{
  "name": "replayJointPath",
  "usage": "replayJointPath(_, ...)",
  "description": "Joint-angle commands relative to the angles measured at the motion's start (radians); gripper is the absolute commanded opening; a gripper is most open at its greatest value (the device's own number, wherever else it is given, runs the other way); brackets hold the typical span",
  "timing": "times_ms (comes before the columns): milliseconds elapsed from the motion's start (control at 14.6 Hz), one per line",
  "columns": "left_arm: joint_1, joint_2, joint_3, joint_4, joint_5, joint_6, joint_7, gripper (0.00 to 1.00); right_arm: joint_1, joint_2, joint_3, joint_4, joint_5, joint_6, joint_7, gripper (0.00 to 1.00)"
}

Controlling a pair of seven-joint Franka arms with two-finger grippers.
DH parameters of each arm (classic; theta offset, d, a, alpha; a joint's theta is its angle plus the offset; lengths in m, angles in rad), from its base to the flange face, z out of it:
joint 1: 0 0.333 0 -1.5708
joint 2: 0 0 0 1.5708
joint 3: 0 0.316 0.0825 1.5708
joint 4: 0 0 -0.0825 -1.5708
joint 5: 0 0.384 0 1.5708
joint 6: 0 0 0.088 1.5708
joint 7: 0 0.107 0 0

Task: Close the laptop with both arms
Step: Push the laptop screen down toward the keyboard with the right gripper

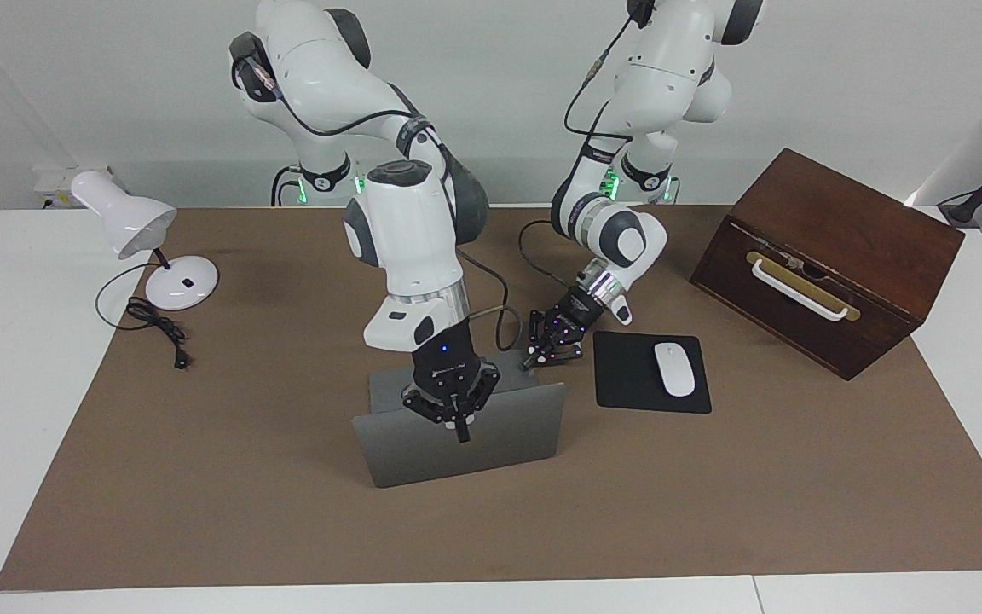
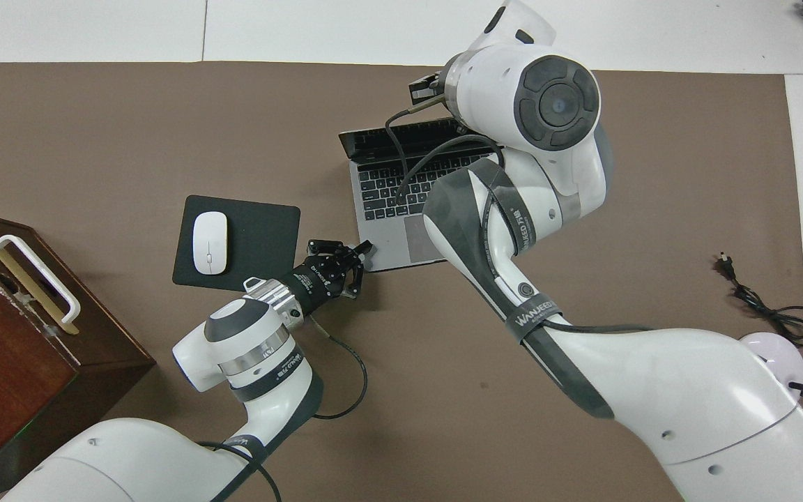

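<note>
The left claw (image 2: pixel 346 261) sits low at the laptop base's corner nearest the robots, on the mousepad's side, apparently to steady the base while the lid comes down; that purpose is a judgement from its placement. Its fingers look nearly together with nothing between them, and the tips appear to touch or stand just beside the palm rest's corner; actual contact cannot be confirmed. The mousepad (image 1: pixel 651 372) with its mouse (image 1: pixel 674 368) lies just beside the laptop, toward the left arm's end of the bench, clear of the lid's swing. The laptop (image 1: pixel 465 439) rests near the middle of the bench (image 1: pixel 201 512), open, keyboard toward the robots and lid tilted up with its back toward the bench's outer edge. The right claw (image 1: pixel 455 418) hangs over the lid's top edge, pointing down at a slant, placed to push the lid toward the keyboard. Its fingers appear drawn together into a single tip resting against or just in front of the lid's back; it grips nothing visible. The lid is not yet lowered.
</note>
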Motion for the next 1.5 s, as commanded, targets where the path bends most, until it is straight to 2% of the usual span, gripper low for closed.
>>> replayJointPath(0,-0.022,0.031,0.004,0.029,-0.029,0.024,0.024,0.00,0.002,0.008,0.003,-0.013,-0.008,0.013,0.039,0.00)
replayJointPath(137,-0.021,0.033,0.004,0.029,-0.029,0.024,0.024,0.00,0.001,0.007,0.005,-0.028,-0.005,0.001,0.039,0.00)
replayJointPath(410,-0.022,0.036,0.004,0.029,-0.029,0.024,0.024,0.00,0.004,0.002,0.006,-0.041,0.080,-0.046,0.039,0.00)
replayJointPath(752,-0.038,0.048,0.004,0.029,-0.029,0.024,0.041,0.00,0.004,-0.002,0.008,-0.044,0.107,-0.083,0.039,0.00)
replayJointPath(1436,-0.035,0.048,0.004,0.022,-0.029,0.018,0.044,0.00,0.004,-0.033,0.009,-0.122,0.110,-0.085,0.039,0.00)
